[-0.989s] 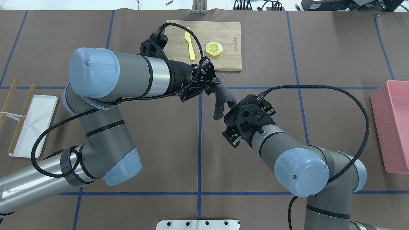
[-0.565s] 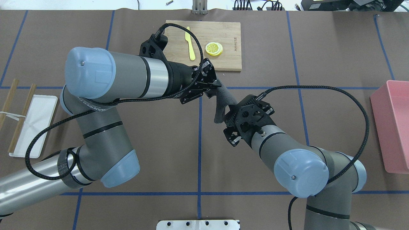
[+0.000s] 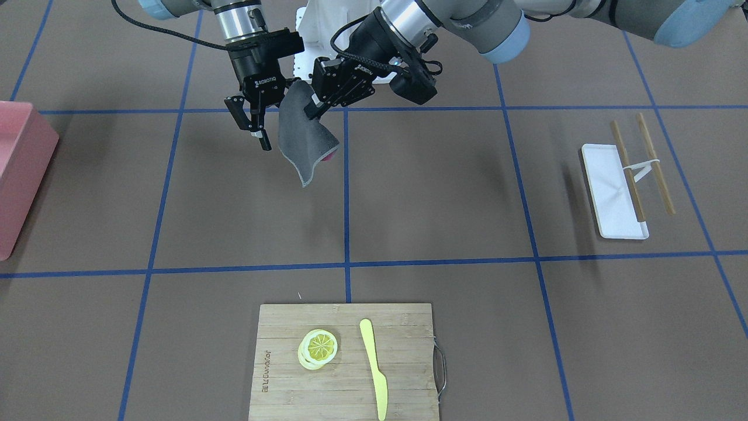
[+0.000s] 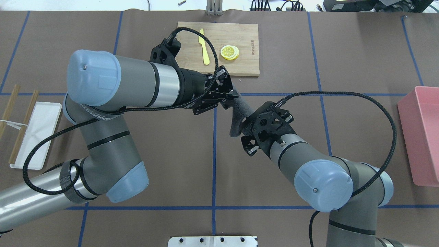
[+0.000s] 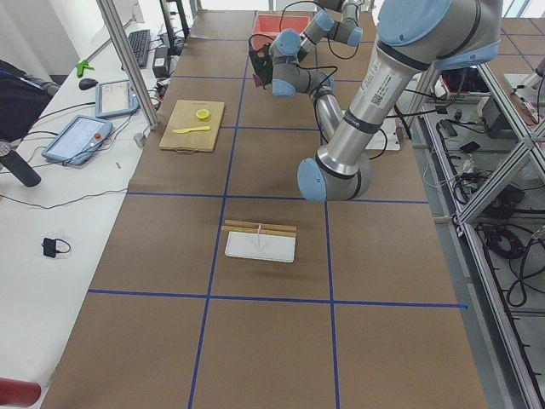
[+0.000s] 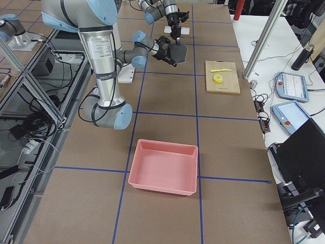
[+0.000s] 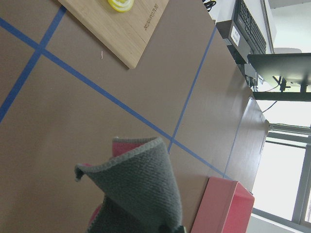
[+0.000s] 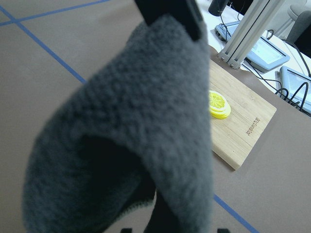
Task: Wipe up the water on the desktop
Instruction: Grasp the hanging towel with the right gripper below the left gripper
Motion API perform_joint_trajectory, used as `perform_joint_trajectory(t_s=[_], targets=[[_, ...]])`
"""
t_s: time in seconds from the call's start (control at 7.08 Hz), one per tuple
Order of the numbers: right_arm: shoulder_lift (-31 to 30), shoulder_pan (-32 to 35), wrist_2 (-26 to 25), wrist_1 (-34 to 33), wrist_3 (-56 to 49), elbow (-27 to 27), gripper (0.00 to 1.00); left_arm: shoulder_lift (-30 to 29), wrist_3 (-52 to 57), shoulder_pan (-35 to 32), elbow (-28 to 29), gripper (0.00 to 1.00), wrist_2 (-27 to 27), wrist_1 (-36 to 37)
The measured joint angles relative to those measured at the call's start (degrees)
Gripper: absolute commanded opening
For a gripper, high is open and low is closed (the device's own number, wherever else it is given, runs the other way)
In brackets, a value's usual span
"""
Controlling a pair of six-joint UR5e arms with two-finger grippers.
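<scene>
1. The bench (image 3: pixel 444 193), matte brown with blue tape rectangles, spreads beneath both arms.
2. Left fingers (image 3: pixel 314 109) pinch a hanging grey cloth (image 3: pixel 304 140) above it.
3. Right fingers (image 3: pixel 263 137) gape empty just beside the cloth.

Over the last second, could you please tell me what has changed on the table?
The right gripper has partly closed beside the grey cloth. The left gripper still holds the cloth up above the desktop. The cutting board, tray and pink bin are unmoved.
</scene>
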Motion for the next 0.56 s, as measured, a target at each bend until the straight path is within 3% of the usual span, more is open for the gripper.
perform_joint_trajectory(t_s=[0.42, 0.56], targets=[[0.13, 0.01, -0.08, 0.0, 0.01, 0.0, 0.66, 0.08, -0.02, 0.28, 0.03, 0.0, -1.11, -0.02], [0.16, 0.01, -0.08, 0.0, 0.01, 0.0, 0.58, 0.03, -0.06, 0.62, 0.01, 0.0, -1.08, -0.06]])
